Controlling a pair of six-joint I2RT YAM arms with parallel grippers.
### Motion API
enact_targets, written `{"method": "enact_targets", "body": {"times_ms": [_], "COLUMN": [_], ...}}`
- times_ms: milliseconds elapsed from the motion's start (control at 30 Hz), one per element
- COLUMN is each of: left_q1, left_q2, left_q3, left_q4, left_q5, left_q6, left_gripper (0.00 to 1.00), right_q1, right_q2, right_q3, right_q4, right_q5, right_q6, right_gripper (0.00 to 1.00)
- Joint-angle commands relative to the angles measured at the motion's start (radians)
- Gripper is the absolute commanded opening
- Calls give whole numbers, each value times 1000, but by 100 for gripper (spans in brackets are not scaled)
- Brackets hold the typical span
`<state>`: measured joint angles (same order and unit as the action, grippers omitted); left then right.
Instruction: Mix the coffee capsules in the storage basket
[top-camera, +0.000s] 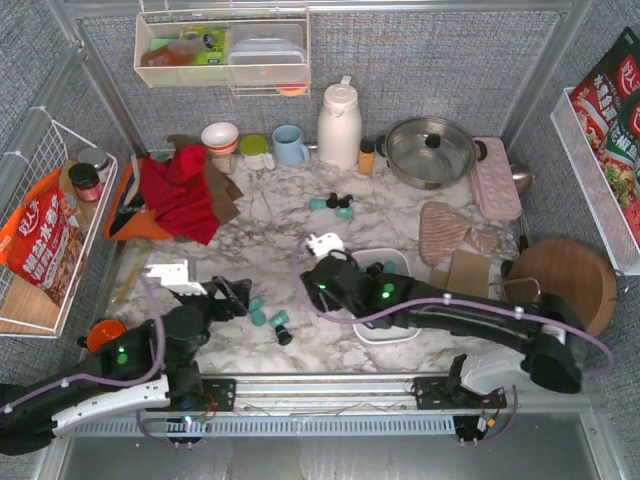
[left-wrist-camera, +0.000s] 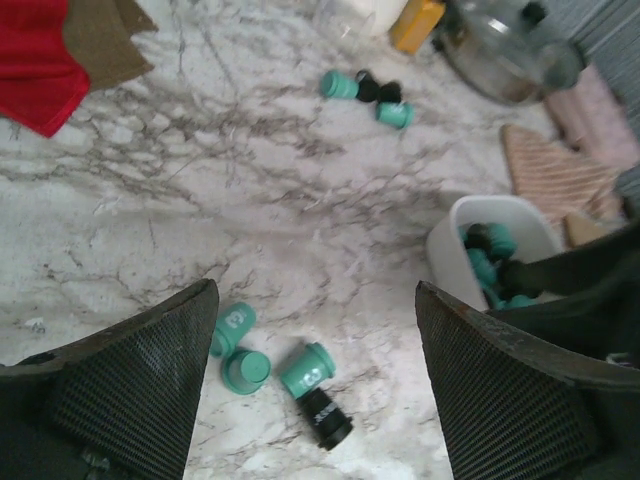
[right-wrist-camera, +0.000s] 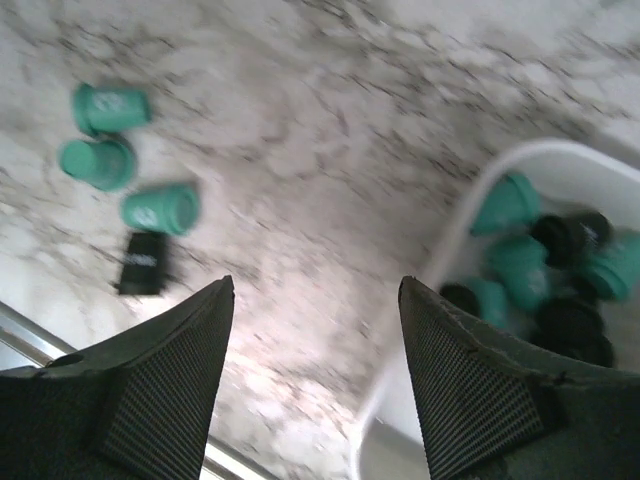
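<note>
Left pincer (left-wrist-camera: 315, 290): mine, released, fingers spread wide with nothing between them. It hangs over the marble table (top-camera: 250, 230) near the front edge.

Right pincer (right-wrist-camera: 315, 285): mine, also released and empty. It hangs over bare marble between the near cluster and the storage basket.

Near cluster (left-wrist-camera: 308, 368): four coffee capsules loose on the marble, outside the basket, three teal and one black. The black one (left-wrist-camera: 325, 418) lies on its side, touching the teal one nearest the basket. The leftmost teal one (left-wrist-camera: 232, 328) is partly hidden behind my left finger; I cannot tell whether they touch.

Storage basket (top-camera: 385, 337): white, resting on the marble to the right of the near cluster. In the overhead view it is partly under my right arm.

Basket contents: teal capsules (right-wrist-camera: 505, 200) and black capsules (right-wrist-camera: 570, 235) jumbled together. I cannot count them, because of blur and the arm.

Far cluster (top-camera: 333, 205): two teal and two black capsules loose on the marble, close together. They lie beyond the basket toward the back, well apart from it.

Back left: a red cloth (top-camera: 180, 195) is crumpled on the table.

Back row: a blue mug (top-camera: 290, 145), a white jug (top-camera: 339, 125) and a lidded steel pot (top-camera: 430, 150) stand along the rear wall.
</note>
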<state>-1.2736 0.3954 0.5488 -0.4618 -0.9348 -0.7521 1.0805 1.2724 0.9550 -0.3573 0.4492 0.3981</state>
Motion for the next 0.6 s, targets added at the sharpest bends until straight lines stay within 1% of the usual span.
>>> {"method": "enact_targets", "body": {"times_ms": [0, 100, 167, 200, 300, 367, 567], "left_q1": [0, 0, 0, 1, 0, 0, 1], "left_q2": [-48, -77, -115, -142, -222, -265, -316], "left_q3": [110, 175, 182, 173, 138, 132, 125], "left_q4": [-132, -235, -291, -290, -216, -215, -217], "left_q5": [29, -14, -57, -66, -39, -50, -51], "left_q6": [24, 38, 3, -8, 39, 28, 13], "left_gripper": [89, 90, 91, 91, 91, 91, 91], "right_q1": [57, 87, 100, 105, 122, 134, 149], "right_q2": [165, 280, 350, 384, 479, 529, 606], "right_q3": [112, 175, 216, 240, 305, 338, 386], "right_q4": [127, 162, 171, 164, 123, 98, 26], "right_q5": [32, 19, -6, -26, -51, -59, -76], "right_q6": [42, 70, 99, 112, 141, 157, 194], "right_gripper": [70, 68, 66, 66, 64, 64, 58]}}
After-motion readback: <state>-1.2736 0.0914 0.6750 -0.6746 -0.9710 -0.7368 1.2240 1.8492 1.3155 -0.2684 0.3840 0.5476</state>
